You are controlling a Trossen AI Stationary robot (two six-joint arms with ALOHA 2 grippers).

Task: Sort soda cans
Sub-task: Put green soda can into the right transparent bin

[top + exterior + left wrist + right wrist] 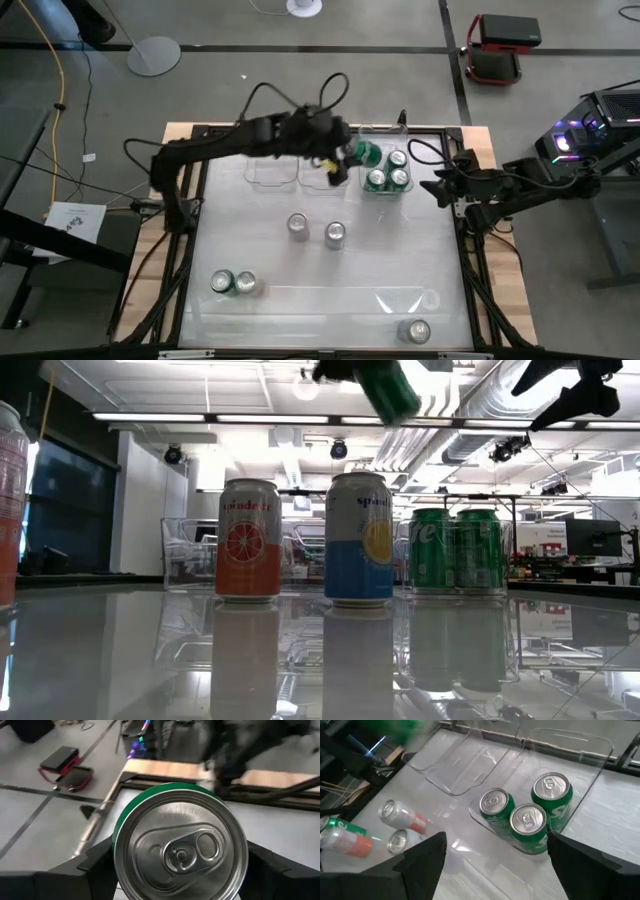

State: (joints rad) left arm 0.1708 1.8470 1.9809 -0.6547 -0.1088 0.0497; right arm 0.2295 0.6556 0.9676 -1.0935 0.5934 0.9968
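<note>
Glossy green metal can [180, 845] with a shiny silver top; clear, smooth plastic bins [570, 750]; glossy reflective white tabletop [300, 270] edged in pale matt wood.

Left arm is reaching across the far side of the table, its gripper [345, 160] hanging raised just beside the clear bin [386, 132] and clamping a green soda can [368, 154] between both fingers; the can is sitting tilted in the grip. Right arm is idling off that bin's other side, above the table's edge, right gripper [435, 187] pointing toward the bin, fingers spread wide, carrying nothing.
</note>
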